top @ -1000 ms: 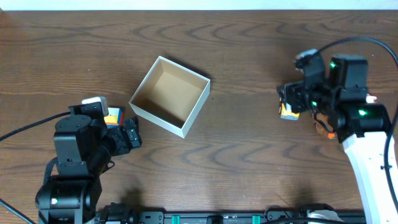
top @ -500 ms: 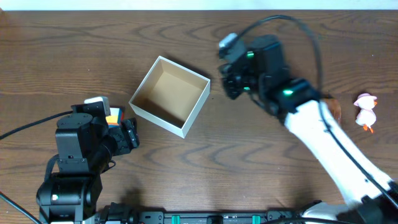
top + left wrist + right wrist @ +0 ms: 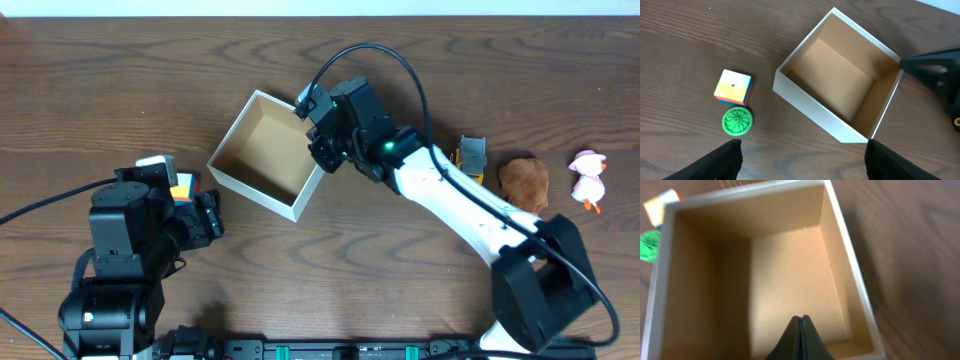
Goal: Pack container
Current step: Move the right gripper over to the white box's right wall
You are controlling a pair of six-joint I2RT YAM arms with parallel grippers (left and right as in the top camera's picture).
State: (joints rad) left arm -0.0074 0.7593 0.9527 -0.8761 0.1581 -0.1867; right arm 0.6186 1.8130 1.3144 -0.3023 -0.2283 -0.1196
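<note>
Since a second ago the right gripper (image 3: 801, 321) has swung left from the table's (image 3: 400, 270) far right and now hangs over the container (image 3: 252, 187) — fingers pressed together, gripping nothing. That box sits left of centre, open side up. The left gripper (image 3: 802, 152) — spread wide, holding nothing — hovers beside it.

The square, shallow cardboard container (image 3: 252, 194) is showing white on its outer walls and plain tan-brown inside. The wooden table (image 3: 100, 80) is showing dark brown with wavy grain. The small cube (image 3: 733, 86) is showing a whitish top with orange, yellow and blue on its side, and the round green disc (image 3: 737, 121) is carrying a swirl of spokes. The right gripper (image 3: 801, 325) is showing black. The toy vehicle (image 3: 470, 157) is showing yellow and grey, the fuzzy lump (image 3: 524, 180) brown, the bird toy (image 3: 587, 178) pale pink with orange.
</note>
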